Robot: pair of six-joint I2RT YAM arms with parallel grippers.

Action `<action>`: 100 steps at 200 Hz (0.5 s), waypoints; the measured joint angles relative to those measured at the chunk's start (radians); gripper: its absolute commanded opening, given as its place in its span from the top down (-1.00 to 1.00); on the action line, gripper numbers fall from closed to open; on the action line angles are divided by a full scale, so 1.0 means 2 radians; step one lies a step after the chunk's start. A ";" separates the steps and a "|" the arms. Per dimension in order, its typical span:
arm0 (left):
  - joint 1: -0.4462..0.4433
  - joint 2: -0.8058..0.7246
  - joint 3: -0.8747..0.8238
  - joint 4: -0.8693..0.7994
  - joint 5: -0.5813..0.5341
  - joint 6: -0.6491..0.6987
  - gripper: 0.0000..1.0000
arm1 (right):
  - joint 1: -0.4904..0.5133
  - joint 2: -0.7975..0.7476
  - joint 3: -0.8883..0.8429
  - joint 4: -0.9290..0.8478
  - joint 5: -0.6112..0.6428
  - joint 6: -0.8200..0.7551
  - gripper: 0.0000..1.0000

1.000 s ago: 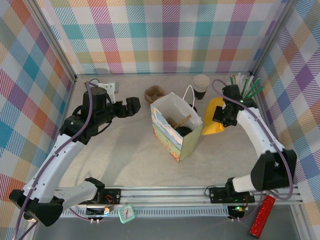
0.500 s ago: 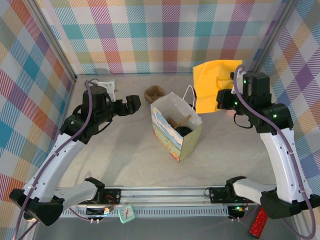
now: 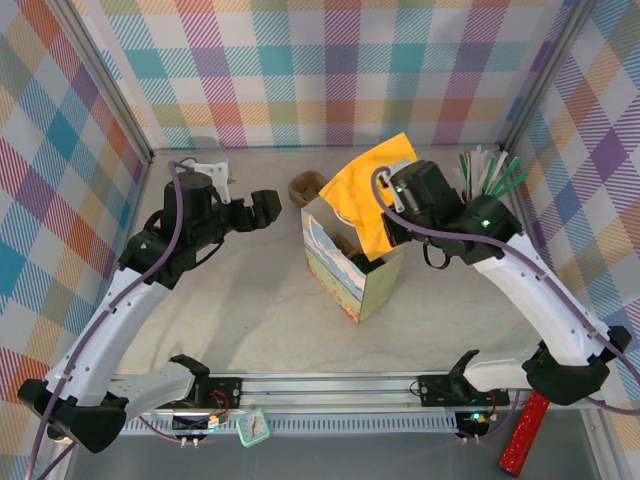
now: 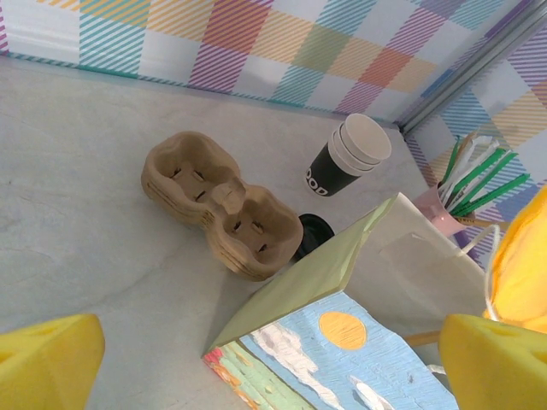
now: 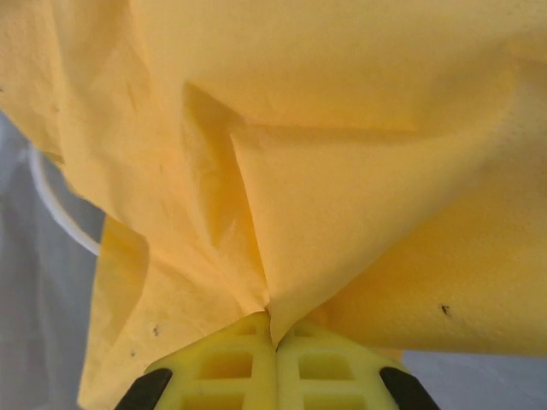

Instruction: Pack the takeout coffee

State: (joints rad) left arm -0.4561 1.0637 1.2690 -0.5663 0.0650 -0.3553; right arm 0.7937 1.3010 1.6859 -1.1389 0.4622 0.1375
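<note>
My right gripper (image 3: 392,222) holds a yellow napkin (image 3: 368,185) over the open mouth of the white paper bag (image 3: 357,280). The bag stands upright at mid-table, a painted landscape on its near side. The napkin's lower edge overlaps the bag's far rim, and its upper corner rises toward the back wall. My left gripper (image 3: 263,208) hovers to the bag's left, jaws apart, well clear of it. A brown pulp cup carrier (image 3: 305,185) sits just behind the bag, partly covered by the napkin. Green and white stirrers (image 3: 488,168) stand near the far right corner. A teal clock (image 3: 254,428) lies by the front rail (image 3: 330,385).
</note>
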 measured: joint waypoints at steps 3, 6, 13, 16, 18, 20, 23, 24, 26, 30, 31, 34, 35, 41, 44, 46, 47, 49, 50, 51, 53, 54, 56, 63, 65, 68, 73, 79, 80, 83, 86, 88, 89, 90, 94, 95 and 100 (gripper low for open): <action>0.000 -0.001 0.000 0.000 0.000 0.000 -0.99 | 0.003 0.002 0.000 -0.002 0.005 -0.001 1.00; 0.000 -0.001 0.000 0.000 0.000 0.000 -0.99 | 0.007 0.005 0.000 -0.004 0.010 -0.003 1.00; 0.000 -0.002 0.000 0.000 0.000 0.000 -1.00 | 0.015 0.009 0.001 -0.008 0.022 -0.005 1.00; 0.000 -0.002 0.000 0.000 0.000 0.000 -0.99 | 0.018 0.011 0.001 -0.011 0.028 -0.007 1.00; 0.000 -0.002 0.000 0.000 0.000 0.000 -0.99 | 0.020 0.013 0.002 -0.012 0.030 -0.007 1.00; 0.000 -0.002 0.000 0.000 0.000 0.000 -0.99 | 0.022 0.014 0.002 -0.014 0.034 -0.008 1.00; 0.000 -0.002 0.000 0.000 0.000 0.000 -0.99 | 0.025 0.016 0.003 -0.016 0.039 -0.009 1.00; 0.000 -0.002 0.000 0.000 0.000 0.000 -0.99 | 0.026 0.018 0.003 -0.017 0.041 -0.009 1.00; 0.000 -0.002 0.000 0.000 0.000 0.000 -0.99 | 0.028 0.019 0.003 -0.018 0.043 -0.009 1.00; 0.000 -0.003 0.000 0.000 0.000 0.000 -0.99 | 0.032 0.022 0.005 -0.021 0.051 -0.010 1.00; 0.000 -0.003 0.000 0.000 0.000 0.000 -0.99 | 0.032 0.023 0.005 -0.021 0.052 -0.010 1.00; 0.000 -0.003 0.000 0.000 0.000 0.000 -0.99 | 0.035 0.025 0.006 -0.023 0.058 -0.010 1.00; 0.000 -0.003 0.000 0.000 0.000 0.000 -0.99 | 0.036 0.026 0.006 -0.024 0.059 -0.010 1.00; 0.000 -0.003 0.000 0.000 0.000 0.000 -0.99 | 0.040 0.031 0.009 -0.028 0.072 -0.010 1.00; 0.000 -0.003 0.000 0.000 0.000 0.000 -0.99 | 0.042 0.033 0.010 -0.029 0.078 -0.010 1.00; 0.000 -0.003 0.000 0.000 0.000 0.000 -0.99 | 0.043 0.035 0.010 -0.030 0.083 -0.010 1.00; 0.000 -0.003 0.000 0.000 0.000 0.000 -0.99 | 0.043 0.035 0.011 -0.030 0.084 -0.010 1.00; 0.000 -0.003 0.000 0.000 0.000 0.000 -0.99 | 0.044 0.036 0.011 -0.031 0.088 -0.010 1.00; 0.000 -0.003 0.000 0.000 0.000 0.000 -0.99 | 0.045 0.036 0.012 -0.031 0.090 -0.010 1.00; 0.000 -0.003 0.000 0.000 0.000 0.000 -0.99 | 0.046 0.037 0.012 -0.032 0.093 -0.010 1.00; 0.000 -0.003 0.000 0.000 0.000 0.000 -0.99 | 0.046 0.037 0.013 -0.032 0.096 -0.010 1.00; 0.000 -0.003 0.000 0.000 0.000 0.000 -0.99 | 0.047 0.038 0.013 -0.032 0.099 -0.010 1.00; 0.000 -0.003 0.000 0.000 0.000 0.000 -0.99 | 0.048 0.038 0.014 -0.032 0.103 -0.010 1.00; 0.000 -0.003 0.000 0.000 0.000 0.000 -0.99 | 0.050 0.038 0.017 -0.034 0.115 -0.010 1.00; 0.000 -0.003 0.000 0.000 0.000 0.000 -0.99 | 0.051 0.038 0.018 -0.034 0.119 -0.010 1.00; 0.000 -0.003 0.000 0.000 0.000 0.000 -0.99 | 0.051 0.038 0.020 -0.034 0.124 -0.010 1.00; 0.000 -0.003 0.000 0.000 0.000 0.000 -0.99 | 0.052 0.036 0.023 -0.034 0.133 -0.011 1.00; 0.000 -0.003 0.000 0.000 0.000 0.000 -0.99 | 0.052 0.034 0.028 -0.032 0.141 -0.012 1.00; 0.000 -0.003 0.000 0.000 -0.001 0.000 -0.99 | 0.052 0.033 0.029 -0.031 0.143 -0.013 1.00; 0.000 -0.003 0.000 0.000 -0.001 0.000 -0.99 | 0.052 0.031 0.030 -0.030 0.147 -0.014 1.00; 0.000 -0.003 0.000 0.000 -0.002 0.000 -0.99 | 0.053 0.028 0.032 -0.028 0.151 -0.016 1.00; 0.000 -0.003 0.000 0.000 -0.002 0.000 -0.99 | 0.053 0.027 0.033 -0.028 0.153 -0.017 1.00; 0.000 -0.003 0.000 0.000 -0.002 0.000 -0.99 | 0.053 0.025 0.034 -0.027 0.154 -0.017 1.00; 0.000 -0.003 0.000 0.000 -0.002 0.000 -0.99 | 0.053 0.024 0.035 -0.027 0.155 -0.018 1.00; 0.000 -0.003 0.000 0.000 -0.003 0.000 -0.99 | 0.055 0.020 0.037 -0.025 0.159 -0.021 1.00; 0.000 -0.003 0.000 0.000 -0.003 0.000 -0.99 | 0.055 0.018 0.038 -0.024 0.161 -0.022 1.00; 0.000 -0.003 0.000 0.000 -0.004 0.000 -1.00 | 0.056 0.012 0.041 -0.021 0.165 -0.025 1.00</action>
State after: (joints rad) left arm -0.4561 1.0580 1.2690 -0.5655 0.0578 -0.3550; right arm 0.9051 1.3254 1.7672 -1.1805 0.7914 0.0875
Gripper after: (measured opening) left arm 0.997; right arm 0.062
